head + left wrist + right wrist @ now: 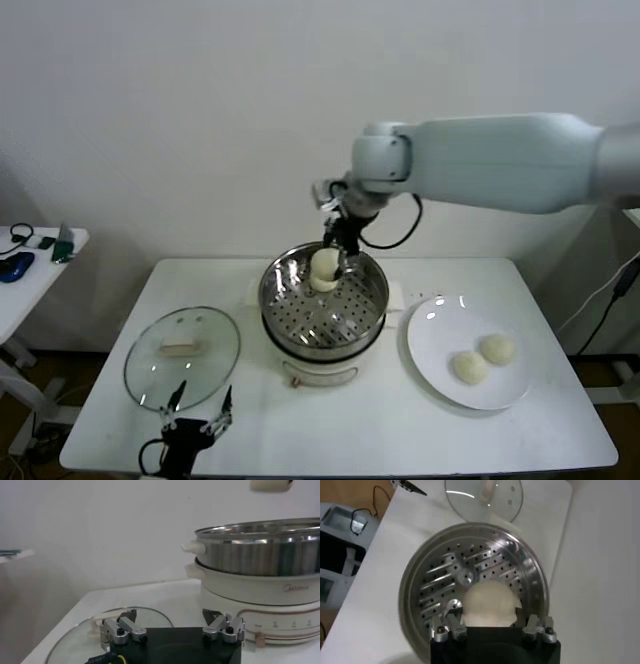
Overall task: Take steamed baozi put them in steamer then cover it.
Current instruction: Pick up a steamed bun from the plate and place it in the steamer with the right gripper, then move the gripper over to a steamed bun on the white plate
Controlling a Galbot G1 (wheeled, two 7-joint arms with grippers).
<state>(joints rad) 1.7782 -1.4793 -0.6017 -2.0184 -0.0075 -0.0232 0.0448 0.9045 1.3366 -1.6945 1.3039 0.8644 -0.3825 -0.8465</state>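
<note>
While the right gripper [333,262] is clamping one bun [324,268] over the far side of the steamer [290,310], two buns [483,358] are lying on the plate [430,335] at right. Left gripper [198,407], fingers spread, is idling near the lid [150,365] at left.

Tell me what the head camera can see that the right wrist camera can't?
Only the head view shows the white plate with two baozi, the whole table and the right arm.

Only the right wrist view looks straight down into the steamer, with many holes in its floor.

Both show the glass cover lying on the table, the open left gripper next to it, and the right gripper holding a bun over the steamer.
</note>
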